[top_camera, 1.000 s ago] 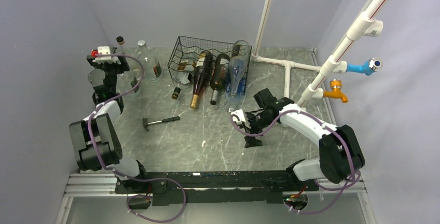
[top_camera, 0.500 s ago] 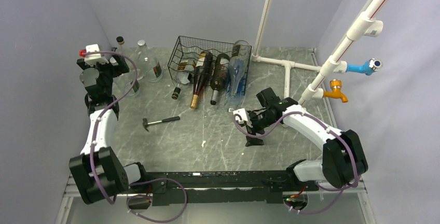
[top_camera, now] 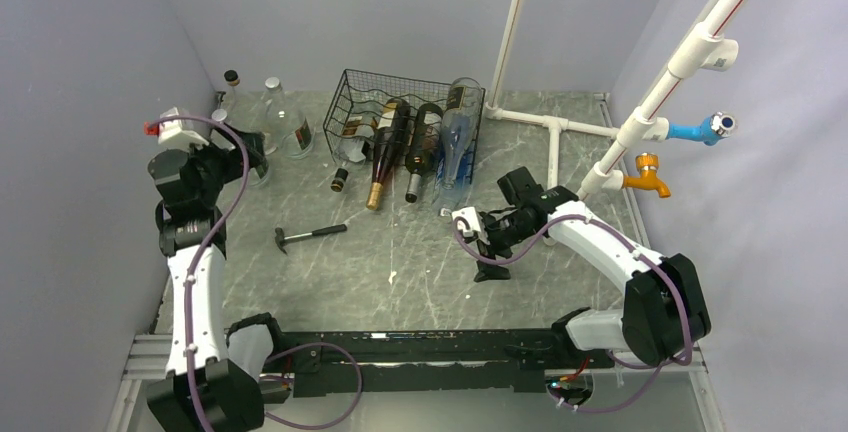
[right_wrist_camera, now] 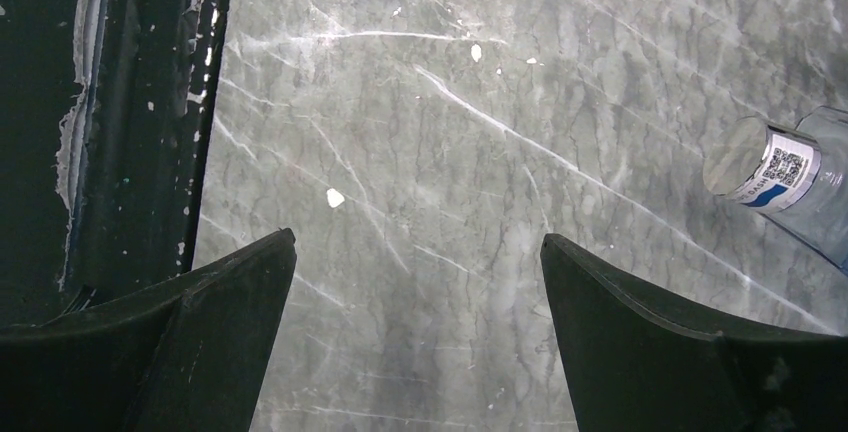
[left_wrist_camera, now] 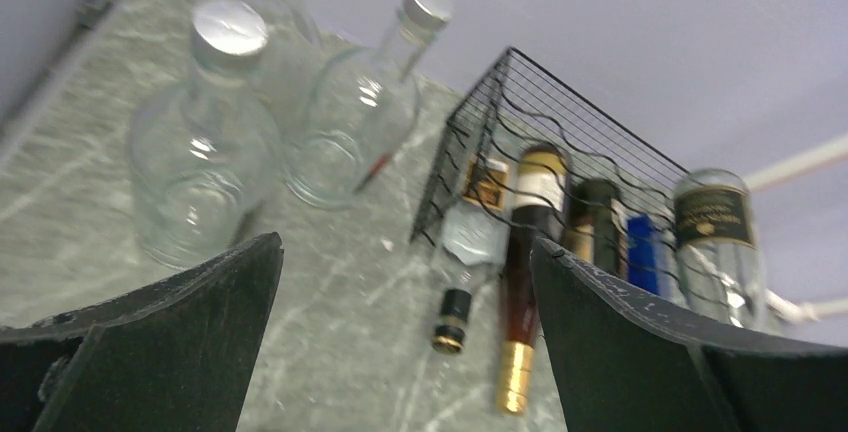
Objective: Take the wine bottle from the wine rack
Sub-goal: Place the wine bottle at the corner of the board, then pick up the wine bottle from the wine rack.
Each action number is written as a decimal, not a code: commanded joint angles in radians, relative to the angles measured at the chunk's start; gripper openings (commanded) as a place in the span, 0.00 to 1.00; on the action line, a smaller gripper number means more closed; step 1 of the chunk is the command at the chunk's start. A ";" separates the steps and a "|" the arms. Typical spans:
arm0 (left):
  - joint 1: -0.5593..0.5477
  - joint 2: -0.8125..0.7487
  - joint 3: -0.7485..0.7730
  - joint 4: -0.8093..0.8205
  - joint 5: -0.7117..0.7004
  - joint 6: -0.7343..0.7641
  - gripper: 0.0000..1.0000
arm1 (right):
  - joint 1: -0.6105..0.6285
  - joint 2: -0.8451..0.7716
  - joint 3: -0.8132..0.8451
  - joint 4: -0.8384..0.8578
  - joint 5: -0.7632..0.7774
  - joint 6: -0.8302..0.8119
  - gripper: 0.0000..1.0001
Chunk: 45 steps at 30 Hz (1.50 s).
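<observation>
Top external: wine rack [top_camera: 352,92] sits at 12 o'clock on the table [top_camera: 400,292], with several bottles lying in it, necks pointing toward 6. We read the dark wine bottle with gold foil neck [top_camera: 383,157] as the target. It lies in the rack, nothing touching it. Left gripper [top_camera: 248,147] is at 10 o'clock, jaws spread wide and empty, near the standing clear glass bottles [top_camera: 290,124]. Right gripper [top_camera: 490,270] is at 4 o'clock, pointed down at bare marble, jaws apart, empty. Hammer [top_camera: 310,235] lies at 8 o'clock.
</observation>
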 commanded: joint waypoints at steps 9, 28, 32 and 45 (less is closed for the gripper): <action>-0.028 -0.097 -0.055 -0.095 0.353 -0.216 1.00 | -0.032 -0.023 0.047 -0.034 -0.061 -0.032 0.96; -0.584 -0.023 0.014 -0.094 0.086 -0.240 0.99 | -0.083 -0.015 0.040 -0.026 -0.046 -0.030 0.96; -0.681 0.063 0.047 -0.067 0.048 -0.234 1.00 | -0.085 -0.011 0.039 -0.022 -0.040 -0.025 0.96; -0.900 0.417 0.275 -0.040 -0.067 -0.174 0.99 | -0.091 -0.002 0.033 -0.013 -0.023 -0.021 0.96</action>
